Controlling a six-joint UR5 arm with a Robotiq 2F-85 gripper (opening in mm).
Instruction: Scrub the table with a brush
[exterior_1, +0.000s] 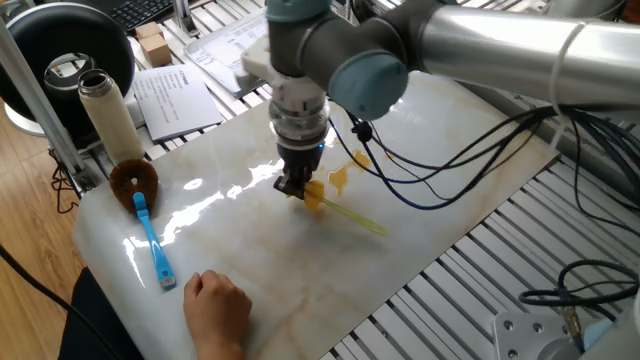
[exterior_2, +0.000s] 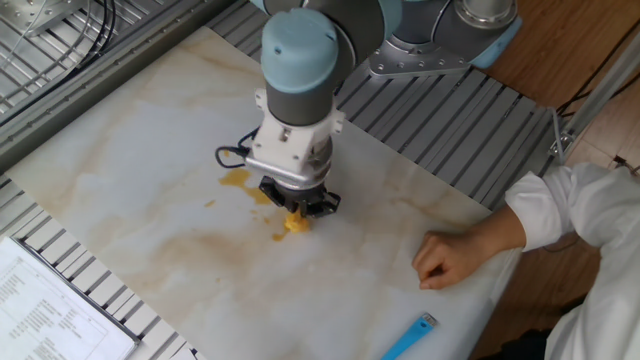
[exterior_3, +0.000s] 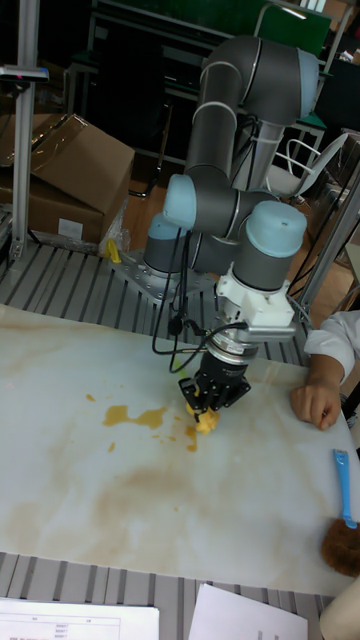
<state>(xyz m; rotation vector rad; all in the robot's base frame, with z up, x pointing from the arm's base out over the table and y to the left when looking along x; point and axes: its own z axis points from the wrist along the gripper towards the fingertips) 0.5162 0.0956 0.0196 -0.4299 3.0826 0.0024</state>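
Note:
The white marble-look table (exterior_1: 420, 215) (exterior_2: 130, 150) (exterior_3: 90, 490) carries orange-brown stains (exterior_1: 338, 178) (exterior_2: 238, 178) (exterior_3: 132, 415). My gripper (exterior_1: 298, 190) (exterior_2: 297, 208) (exterior_3: 208, 402) points straight down and is shut on the brush. The yellow head of the brush (exterior_1: 315, 197) (exterior_2: 296, 224) (exterior_3: 206, 422) presses on the slab beside the stains. Its thin yellow-green handle (exterior_1: 360, 220) trails out across the slab toward the right in one fixed view.
A blue-handled brush (exterior_1: 152, 240) (exterior_3: 342, 490) with a round brown head lies near the slab's edge, beside a beige bottle (exterior_1: 108, 112). A person's hand (exterior_1: 215, 305) (exterior_2: 450, 255) (exterior_3: 318, 402) rests on the slab. Papers (exterior_1: 175, 95) lie on the slatted frame (exterior_1: 560, 240).

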